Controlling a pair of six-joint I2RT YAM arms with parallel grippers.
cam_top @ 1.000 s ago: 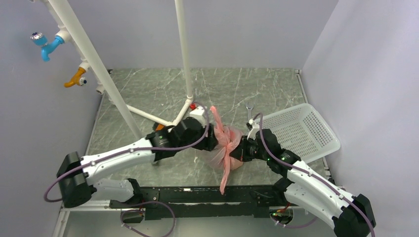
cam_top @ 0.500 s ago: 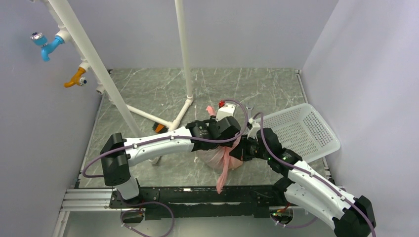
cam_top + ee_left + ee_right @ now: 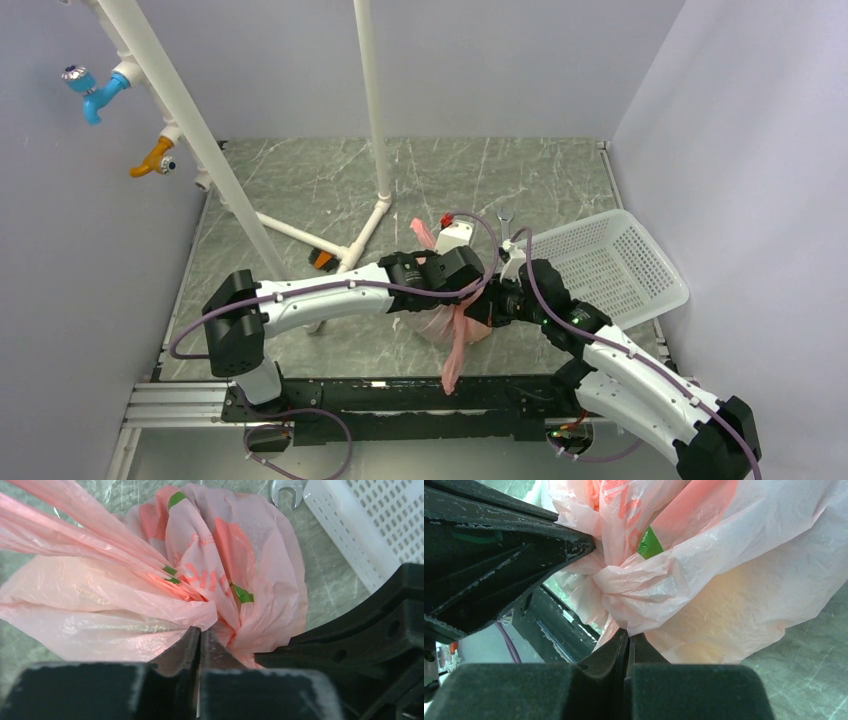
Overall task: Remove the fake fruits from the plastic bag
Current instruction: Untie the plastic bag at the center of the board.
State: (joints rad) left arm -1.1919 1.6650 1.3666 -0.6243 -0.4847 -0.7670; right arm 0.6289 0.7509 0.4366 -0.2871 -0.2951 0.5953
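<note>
A white basket (image 3: 610, 265) sits on the table (image 3: 300, 180) just to the right of the arms. A small metal wrench (image 3: 286, 490) lies beside its corner. White pipes (image 3: 375, 120) stand behind, with an orange brush (image 3: 322, 258) near their foot. The pink plastic bag (image 3: 437, 322) lies in the middle, between the two arms, with its top all bunched up. The left gripper (image 3: 200, 636) has its fingers pressed together on a fold of the bag. The right gripper (image 3: 628, 639) is just beside it, and its fingers also squeeze tight on the thin pink film. A soft yellow glow shows through the bag there.
</note>
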